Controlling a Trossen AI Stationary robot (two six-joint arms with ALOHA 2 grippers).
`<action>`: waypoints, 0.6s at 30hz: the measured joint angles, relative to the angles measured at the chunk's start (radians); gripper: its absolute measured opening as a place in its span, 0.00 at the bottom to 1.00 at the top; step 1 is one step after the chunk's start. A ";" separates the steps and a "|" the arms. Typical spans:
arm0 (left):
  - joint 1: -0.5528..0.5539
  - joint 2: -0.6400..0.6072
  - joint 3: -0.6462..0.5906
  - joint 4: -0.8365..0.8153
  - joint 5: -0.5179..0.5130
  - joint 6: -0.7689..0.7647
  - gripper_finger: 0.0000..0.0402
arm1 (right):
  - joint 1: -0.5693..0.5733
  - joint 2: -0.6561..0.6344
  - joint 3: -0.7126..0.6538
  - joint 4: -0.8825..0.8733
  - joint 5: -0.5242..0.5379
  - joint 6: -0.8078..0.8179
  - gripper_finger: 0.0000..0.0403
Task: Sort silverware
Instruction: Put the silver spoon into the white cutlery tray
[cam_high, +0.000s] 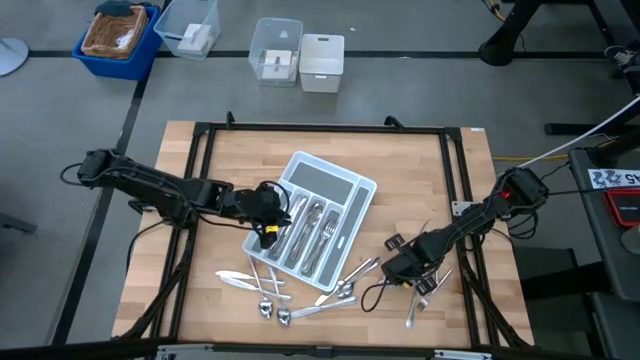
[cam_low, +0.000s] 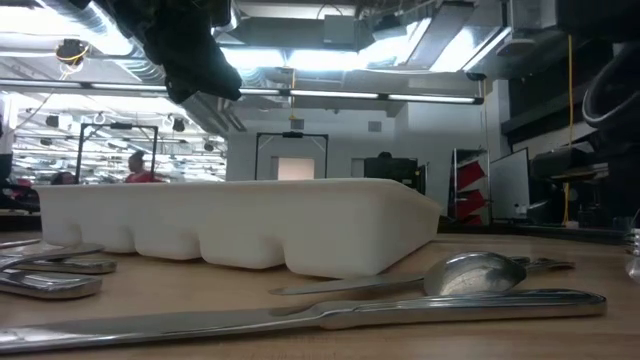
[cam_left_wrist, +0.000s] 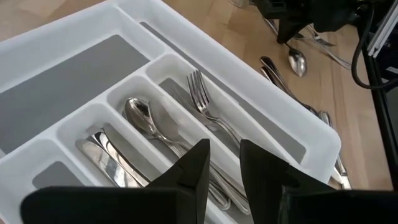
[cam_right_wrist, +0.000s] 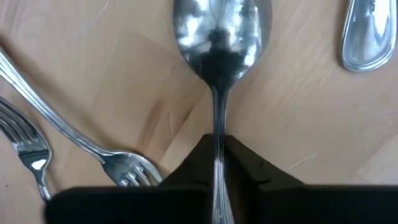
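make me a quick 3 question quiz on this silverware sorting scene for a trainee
1. True or false: the right pincer is shut on the handle of a shiny silver metal spoon lying on the wooden table.
2. Which arm's pincer hangs over the light grey compartmented plastic tray: A left, B right?
3. Fill in: in the left wrist view, the compartment beside the one holding a silver metal fork holds a ____.

Key: 1 true. 2 A, the left pincer, its fingers slightly apart and empty. 3 spoon.
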 joint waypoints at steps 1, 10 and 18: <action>0.000 0.000 0.000 0.000 0.000 -0.002 0.19 | 0.000 0.000 0.000 0.001 0.000 0.000 0.04; 0.000 0.000 0.000 0.001 0.002 -0.062 0.19 | 0.000 0.002 0.013 -0.010 -0.002 0.001 0.03; 0.000 -0.014 0.000 0.013 0.011 -0.075 0.19 | 0.002 0.007 0.099 -0.024 0.013 0.001 0.02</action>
